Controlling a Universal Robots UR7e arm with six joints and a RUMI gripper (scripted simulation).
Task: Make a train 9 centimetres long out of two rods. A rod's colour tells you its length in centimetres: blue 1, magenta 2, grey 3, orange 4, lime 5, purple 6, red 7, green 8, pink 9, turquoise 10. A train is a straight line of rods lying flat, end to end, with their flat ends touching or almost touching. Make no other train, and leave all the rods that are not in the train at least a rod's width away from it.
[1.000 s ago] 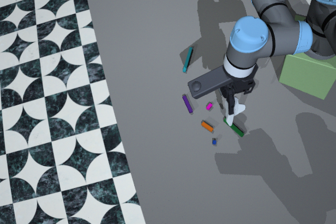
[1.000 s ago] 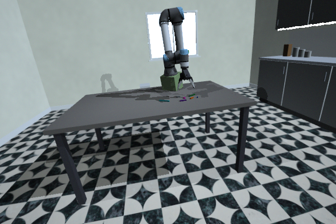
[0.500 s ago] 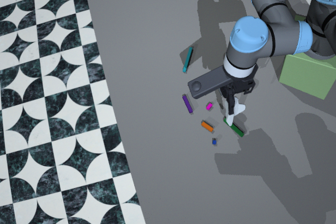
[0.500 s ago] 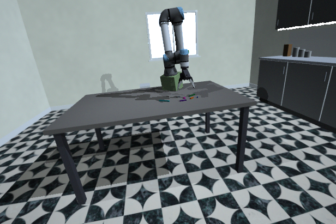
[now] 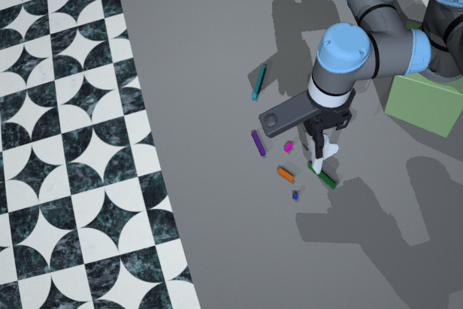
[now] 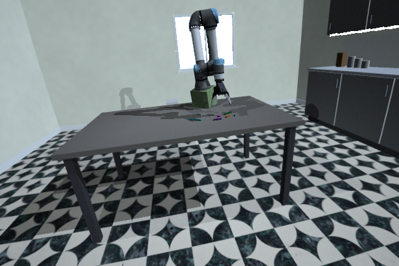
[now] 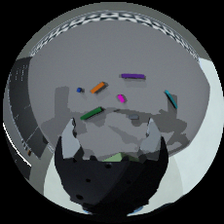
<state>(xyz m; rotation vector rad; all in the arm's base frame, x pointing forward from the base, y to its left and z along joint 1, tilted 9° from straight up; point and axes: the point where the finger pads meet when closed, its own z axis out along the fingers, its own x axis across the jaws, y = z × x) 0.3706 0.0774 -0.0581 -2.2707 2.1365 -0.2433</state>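
A green rod (image 5: 328,180) (image 6: 227,113) (image 7: 92,113) lies flat, partly covered by a finger in the top view. A small blue rod (image 5: 295,195) (image 7: 79,90) lies apart from it, beyond the orange rod's near end. An orange rod (image 5: 285,174) (image 7: 97,88), a magenta rod (image 5: 288,146) (image 7: 121,98) and a purple rod (image 5: 258,143) (image 7: 132,76) lie separately. A grey rod (image 7: 132,117) shows in the wrist view and is hidden in the top view. No rods touch. My gripper (image 5: 326,160) (image 6: 221,104) (image 7: 111,118) is open and empty, above the table.
A turquoise rod (image 5: 258,82) (image 6: 195,120) (image 7: 170,98) lies away from the other rods, at the top in the top view. The green base block (image 5: 422,106) (image 6: 201,98) stands under the arm. The table edge runs along the left in the top view.
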